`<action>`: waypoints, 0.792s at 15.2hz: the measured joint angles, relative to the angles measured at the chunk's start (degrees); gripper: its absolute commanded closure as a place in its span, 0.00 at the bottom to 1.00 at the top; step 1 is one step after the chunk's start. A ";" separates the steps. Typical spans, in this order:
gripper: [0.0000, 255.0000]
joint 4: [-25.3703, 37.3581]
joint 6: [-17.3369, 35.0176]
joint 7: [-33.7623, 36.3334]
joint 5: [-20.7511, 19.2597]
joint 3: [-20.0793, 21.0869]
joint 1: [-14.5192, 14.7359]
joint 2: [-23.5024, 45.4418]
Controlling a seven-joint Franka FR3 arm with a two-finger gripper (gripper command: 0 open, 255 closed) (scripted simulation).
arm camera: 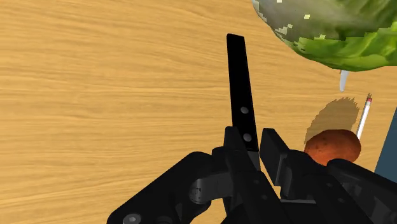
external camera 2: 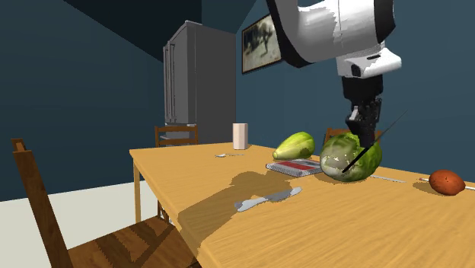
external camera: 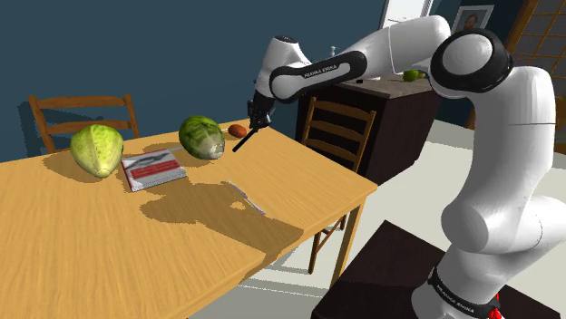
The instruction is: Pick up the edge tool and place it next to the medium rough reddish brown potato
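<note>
A: Okay, hand state?

B: The hand (arm camera: 257,149) was clamped on the knife (arm camera: 240,89). Its fingers pinched the all-black piece near the rivets, and the rest stuck straight out past the fingertips.

A: Where was the knife, then?

B: It was up in the air, off the desk (external camera: 109,245). It hung slanted under the hand, low end pointing down at the wood in front of the darker cabbage (external camera 2: 350,156).

A: And the potato?

B: The potato (arm camera: 332,146) sat on the desk, reddish brown, apart from that cabbage. It was lower than the hand and just off to one side of it. In the second exterior view that side was the right.

A: So which relation mattered?

B: The potato lay sideways off the knife's long axis, not ahead of it. My guess was a short sidestep toward it plus a descent, to land the knife alongside. The risk looked like the slanted low end hitting the wood first.
</note>
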 measured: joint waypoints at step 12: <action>1.00 26.92 -10.12 -13.47 -1.74 -4.60 1.53 17.08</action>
